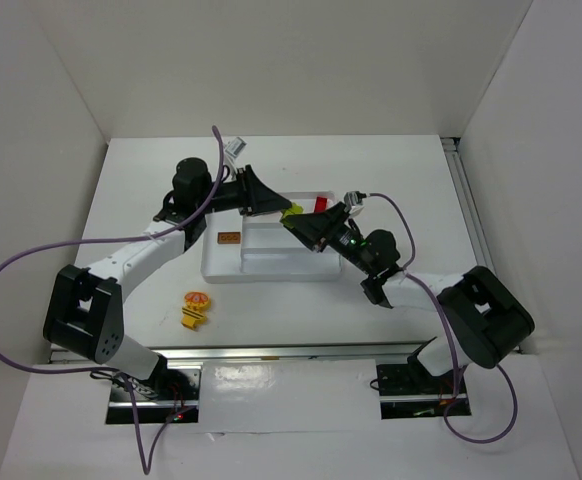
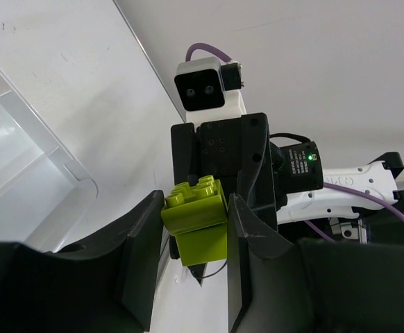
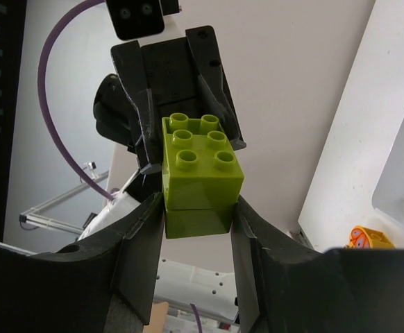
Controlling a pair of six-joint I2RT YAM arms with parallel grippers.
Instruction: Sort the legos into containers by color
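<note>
While left claw and right claw clench two-brick lime stack — one red brick, one brown brick in tray.

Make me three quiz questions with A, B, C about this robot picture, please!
1. Where is the red lego?
A in the tray
B by the arm bases
C in a gripper
2. What colour is the lego stack held in the air?
A blue
B lime green
C red
3. How is the left gripper?
A wide open, empty
B shut on the lego stack
C out of sight
Answers: 1 A, it lies in a far tray compartment; 2 B, both wrist views show lime green; 3 B, it presses the stack's sides.
</note>
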